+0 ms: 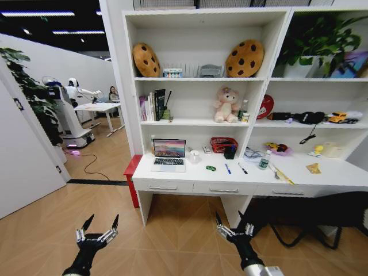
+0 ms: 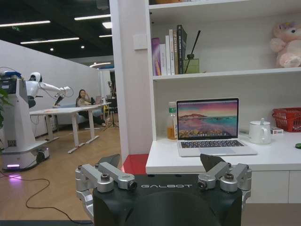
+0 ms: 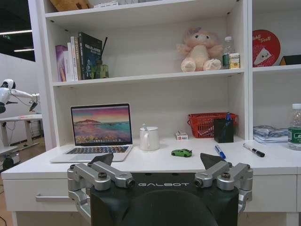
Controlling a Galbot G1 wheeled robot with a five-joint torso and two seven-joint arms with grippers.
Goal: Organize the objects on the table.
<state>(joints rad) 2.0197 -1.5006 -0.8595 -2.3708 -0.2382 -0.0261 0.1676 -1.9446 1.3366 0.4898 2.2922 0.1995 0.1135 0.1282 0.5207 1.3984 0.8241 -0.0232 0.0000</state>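
Here, the laptop [image 1: 169, 155] sits open at the left end of the white table [image 1: 322, 172], its screen lit. At its 3 o'clock stands a white mug [image 1: 195, 156], then the tiny green toy car [image 1: 211, 168], and further along the same line lie the blue pen [image 1: 227, 168] and the black pen [image 1: 242, 168], close together but apart. The green-labeled bottle [image 1: 264, 160] stands upright at the pens' 3 o'clock. A red basket [image 1: 223, 144] and a black pen holder [image 1: 230, 153] sit at the car's 1 o'clock, against the back wall. Three drawers [image 1: 215, 188] run under the top. Well short of the table, over the wooden floor, the left gripper [image 1: 99, 223] and the right gripper [image 1: 230, 221] hang with fingers spread apart, holding nothing.
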